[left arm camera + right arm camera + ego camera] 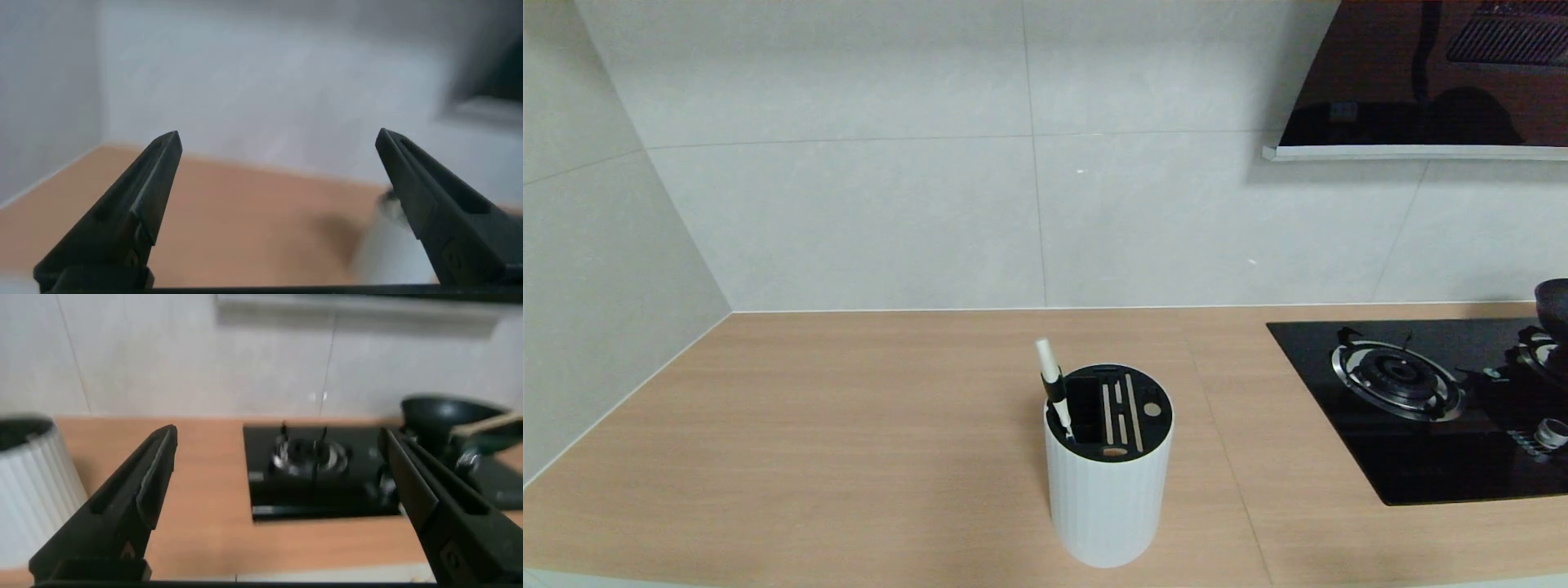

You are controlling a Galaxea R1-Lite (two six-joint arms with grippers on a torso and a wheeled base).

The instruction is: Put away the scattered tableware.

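You're basically done I'd say: the white-handled utensil sits in the holder by the table's front edge, left gripper and right gripper both wide open, empty.

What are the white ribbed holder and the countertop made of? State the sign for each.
White ribbed holder: likely matte plastic, possibly ceramic; even fluted wall, no gloss. Countertop: wood or wood-look laminate, satin; fine straight grain lines, visible seams.

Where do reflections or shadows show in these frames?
Head view: the glossy range hood mirrors dark shapes, and the cooktop glints at its burner rings. Left wrist view: a soft shadow lies on the counter beside the white holder. Right wrist view: even light, no hard shadows.
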